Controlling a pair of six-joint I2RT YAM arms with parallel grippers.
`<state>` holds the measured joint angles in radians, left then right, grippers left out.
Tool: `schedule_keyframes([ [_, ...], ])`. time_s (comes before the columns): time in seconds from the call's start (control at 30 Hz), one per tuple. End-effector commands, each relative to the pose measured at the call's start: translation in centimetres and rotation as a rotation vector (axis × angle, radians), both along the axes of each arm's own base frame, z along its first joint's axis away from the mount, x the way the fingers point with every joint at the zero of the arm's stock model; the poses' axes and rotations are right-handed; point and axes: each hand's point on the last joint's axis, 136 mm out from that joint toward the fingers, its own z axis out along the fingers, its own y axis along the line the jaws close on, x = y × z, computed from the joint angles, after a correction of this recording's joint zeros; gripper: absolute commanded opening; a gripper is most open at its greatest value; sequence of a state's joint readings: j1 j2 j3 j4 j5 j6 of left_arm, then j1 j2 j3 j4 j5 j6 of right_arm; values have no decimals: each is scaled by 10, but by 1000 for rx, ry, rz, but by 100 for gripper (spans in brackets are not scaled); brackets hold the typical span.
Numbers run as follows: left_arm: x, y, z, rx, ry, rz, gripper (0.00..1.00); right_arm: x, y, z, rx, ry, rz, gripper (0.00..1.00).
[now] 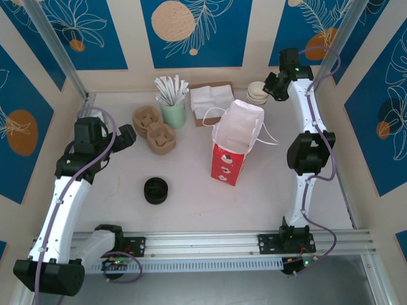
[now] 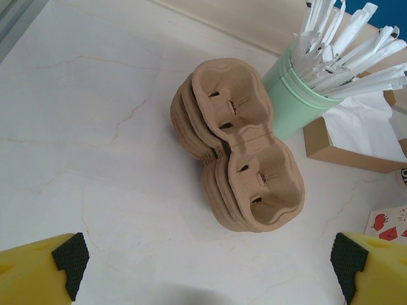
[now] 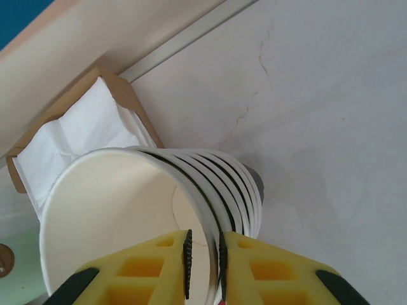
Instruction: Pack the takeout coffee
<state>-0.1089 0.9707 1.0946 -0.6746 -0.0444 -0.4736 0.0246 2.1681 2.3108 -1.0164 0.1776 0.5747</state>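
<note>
The takeout coffee is out of view. A stack of white-rimmed lidless paper cups (image 1: 257,93) stands at the back right. My right gripper (image 1: 271,86) is on it. In the right wrist view the gripper (image 3: 203,260) straddles the top cup (image 3: 121,210), one finger inside and one outside. Its jaws are nearly together, with the cup wall between the pads, not yet pinched. The red-and-white bag (image 1: 236,143) stands open and upright in the middle. My left gripper (image 1: 127,136) hovers wide open near the cardboard cup carriers (image 2: 238,146), holding nothing.
A low black stack of lids (image 1: 156,190) sits front centre. A mint cup of white stirrers (image 1: 173,114) and a brown box of napkins (image 1: 213,101) stand at the back. The back wall rises close behind the cup stack.
</note>
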Motion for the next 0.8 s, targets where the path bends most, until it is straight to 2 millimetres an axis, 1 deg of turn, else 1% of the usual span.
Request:
schedule_keyframes([
  [0.0, -3, -5, -2, -22, 15, -9, 99, -1, 4, 8, -27, -7, 20, 21],
  [0.07, -3, -5, -3, -25, 18, -10, 99, -1, 5, 8, -28, -9, 24, 18],
  [0.13, -3, -5, -4, -25, 22, -9, 99, -1, 5, 7, -28, -7, 23, 17],
  [0.4, -5, -3, -7, -13, 30, -6, 99, -1, 4, 4, -45, -3, 14, 18],
  [0.47, -6, -3, -8, -12, 32, -8, 99, -1, 4, 5, -44, -6, 16, 15],
  [0.5, -6, -3, -9, -14, 35, -7, 99, -1, 5, 6, -44, -7, 18, 11],
  [0.53, -6, -4, -9, -14, 35, -9, 99, -1, 5, 8, -44, -12, 19, 6],
  [0.63, -7, -4, -7, -18, 34, -10, 99, -1, 6, 18, -41, -29, 26, 0],
  [0.77, -8, -5, -4, -23, 30, -13, 99, -4, 8, 41, -43, -73, 31, 0],
])
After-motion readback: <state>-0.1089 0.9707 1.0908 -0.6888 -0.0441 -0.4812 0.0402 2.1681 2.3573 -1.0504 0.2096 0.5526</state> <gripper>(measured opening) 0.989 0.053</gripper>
